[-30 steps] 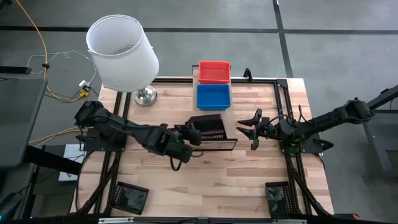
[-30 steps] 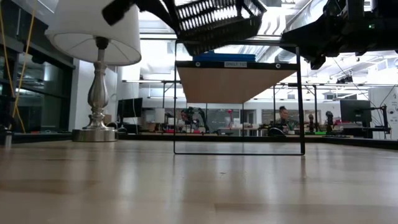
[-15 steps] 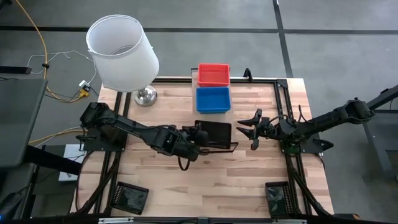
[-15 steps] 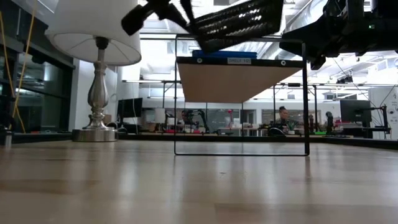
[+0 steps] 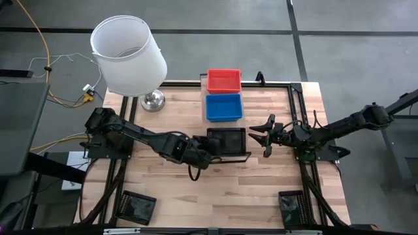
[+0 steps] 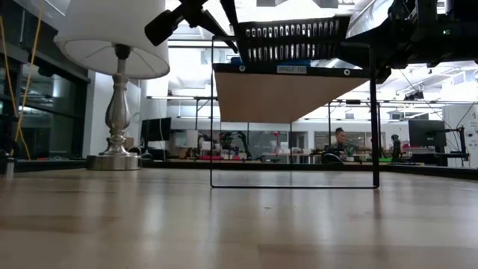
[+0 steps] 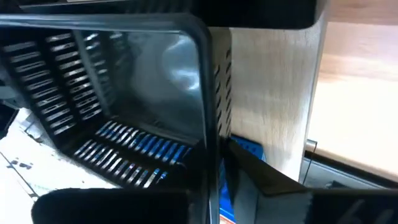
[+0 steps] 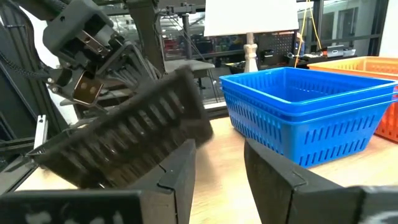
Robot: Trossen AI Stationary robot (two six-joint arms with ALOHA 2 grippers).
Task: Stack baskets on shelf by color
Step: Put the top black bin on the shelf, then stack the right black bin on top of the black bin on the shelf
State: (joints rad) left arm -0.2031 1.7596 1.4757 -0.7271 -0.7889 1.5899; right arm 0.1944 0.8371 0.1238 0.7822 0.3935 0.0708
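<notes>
The shelf (image 6: 291, 93) runs from the table's far edge toward its middle. On it stand red baskets (image 5: 224, 80) at the far end and blue baskets (image 5: 224, 106) behind a black basket (image 5: 228, 139) at the near end. The black basket (image 6: 291, 39) is tilted, its near side lower and its far side raised. My left gripper (image 5: 208, 149) is shut on it from the left. My right gripper (image 5: 264, 136) stands open just right of the shelf, holding nothing. My left gripper pinches the black basket's left side wall (image 7: 208, 134) below its rim. One finger (image 7: 93, 202) is inside the basket and one finger (image 7: 264, 180) is outside. The fingers come from the table's left, slanting down. The basket lies over the shelf's near end, beside the blue baskets.
A lamp with a white shade (image 5: 127, 55) stands at the table's far left corner. Dark mesh objects (image 5: 137, 207) (image 5: 292, 205) lie at the table's two near corners. Bare tabletop lies near of the shelf. A person (image 6: 340, 138) sits in the room beyond.
My left gripper has gone right and down toward the shelf with the black basket. The basket was tipped with its side up and is still tilted over the shelf's near end. The shelf has slid a little toward the near edge.
</notes>
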